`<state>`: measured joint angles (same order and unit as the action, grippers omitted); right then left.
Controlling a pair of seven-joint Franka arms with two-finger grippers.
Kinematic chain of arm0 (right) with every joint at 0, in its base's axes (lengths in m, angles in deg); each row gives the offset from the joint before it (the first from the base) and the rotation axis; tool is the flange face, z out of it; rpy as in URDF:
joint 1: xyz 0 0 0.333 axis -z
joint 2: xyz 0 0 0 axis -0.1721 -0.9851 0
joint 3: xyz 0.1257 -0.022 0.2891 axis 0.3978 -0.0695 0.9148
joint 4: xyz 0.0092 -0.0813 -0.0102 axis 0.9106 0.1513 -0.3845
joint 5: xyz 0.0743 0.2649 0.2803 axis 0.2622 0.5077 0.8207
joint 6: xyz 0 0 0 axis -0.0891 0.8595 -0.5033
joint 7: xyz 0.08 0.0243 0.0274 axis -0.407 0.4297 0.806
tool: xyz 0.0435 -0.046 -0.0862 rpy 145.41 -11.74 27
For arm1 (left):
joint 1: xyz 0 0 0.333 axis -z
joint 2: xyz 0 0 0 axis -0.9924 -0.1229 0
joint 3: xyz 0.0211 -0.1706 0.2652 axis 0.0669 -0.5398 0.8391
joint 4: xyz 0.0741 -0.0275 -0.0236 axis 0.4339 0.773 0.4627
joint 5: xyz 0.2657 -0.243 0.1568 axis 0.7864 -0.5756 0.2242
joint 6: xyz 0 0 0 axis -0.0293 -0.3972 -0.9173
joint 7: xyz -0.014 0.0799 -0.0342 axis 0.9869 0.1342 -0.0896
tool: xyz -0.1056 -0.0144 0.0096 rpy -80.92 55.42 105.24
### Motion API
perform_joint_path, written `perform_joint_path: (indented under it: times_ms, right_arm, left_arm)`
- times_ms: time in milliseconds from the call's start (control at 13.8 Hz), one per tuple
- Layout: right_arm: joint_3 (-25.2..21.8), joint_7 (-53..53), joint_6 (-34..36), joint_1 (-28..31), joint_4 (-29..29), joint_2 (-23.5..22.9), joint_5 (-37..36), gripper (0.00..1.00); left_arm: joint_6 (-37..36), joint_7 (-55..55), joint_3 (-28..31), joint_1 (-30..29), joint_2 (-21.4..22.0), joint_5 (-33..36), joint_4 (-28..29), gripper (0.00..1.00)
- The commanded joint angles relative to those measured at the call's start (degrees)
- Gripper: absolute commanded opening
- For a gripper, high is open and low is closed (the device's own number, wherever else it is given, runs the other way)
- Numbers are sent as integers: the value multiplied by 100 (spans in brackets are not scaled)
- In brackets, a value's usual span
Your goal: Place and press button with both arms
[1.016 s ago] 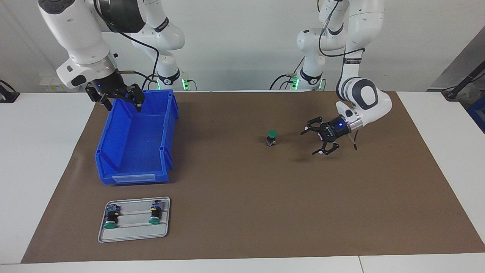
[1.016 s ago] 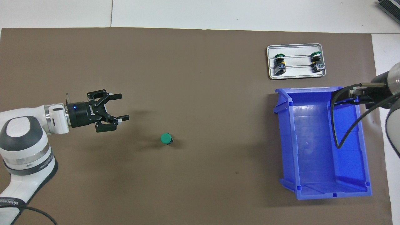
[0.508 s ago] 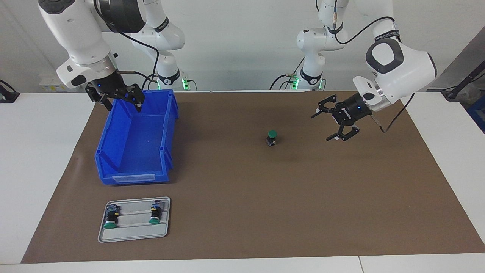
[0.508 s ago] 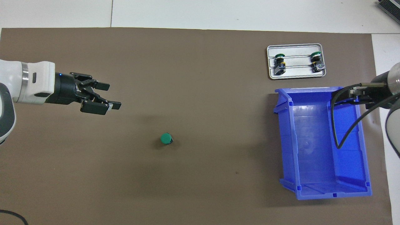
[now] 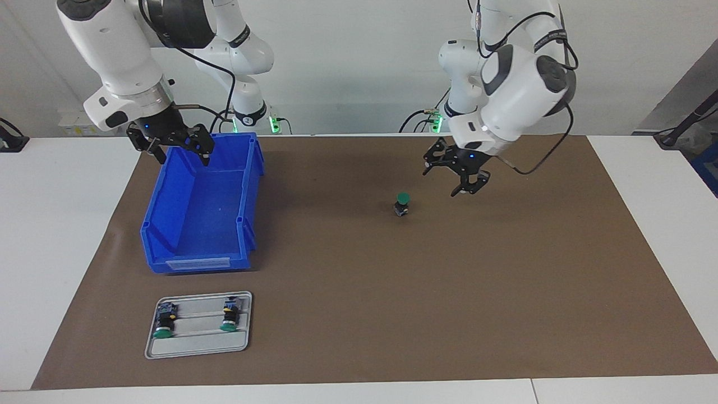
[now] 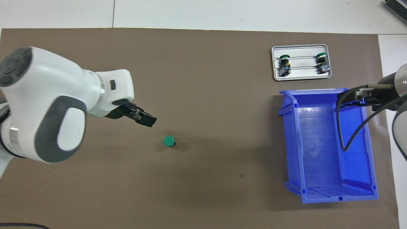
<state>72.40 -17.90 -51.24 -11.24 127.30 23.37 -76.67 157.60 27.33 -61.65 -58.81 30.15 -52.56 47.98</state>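
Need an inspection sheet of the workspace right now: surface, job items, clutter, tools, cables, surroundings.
Surface: brown mat on a white table.
Job's things: button upright on the mat, green cap up; two more buttons lying in the grey tray.
Clutter: blue bin beside the tray, nearer the robots; nothing seen inside.
Tools: left tool open in the air beside the upright button, not touching; right tool open over the bin, waiting.
Cables: black cables hang on both arms, off the mat.
Surroundings: white wall.

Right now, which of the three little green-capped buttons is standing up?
The green-capped button alone on the brown mat stands cap-up. The two buttons in the grey metal tray lie on their sides.
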Motion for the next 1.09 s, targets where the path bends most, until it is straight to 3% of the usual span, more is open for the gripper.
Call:
perform_joint_path:
  times_ms: [0, 73, 218, 508, 1016]
  right_arm:
    - [15, 45, -17, 19, 89, 107, 17, 100]
    - [7, 45, -17, 19, 89, 107, 17, 100]
    - [7, 45, -17, 19, 89, 107, 17, 100]
    - [16, 45, -17, 19, 89, 107, 17, 100]
    - [16, 45, -17, 19, 89, 107, 17, 100]
  left_arm:
    - [-74, 390, 116, 205, 156, 239, 295, 58]
    - [-32, 556, 116, 267, 244, 239, 549, 35]
    - [56, 899, 108, 364, 262, 239, 823, 0]
    - [1066, 1024, 108, 566, 306, 239, 1587, 0]
    - [1655, 1024, 99, 698, 289, 239, 2054, 0]
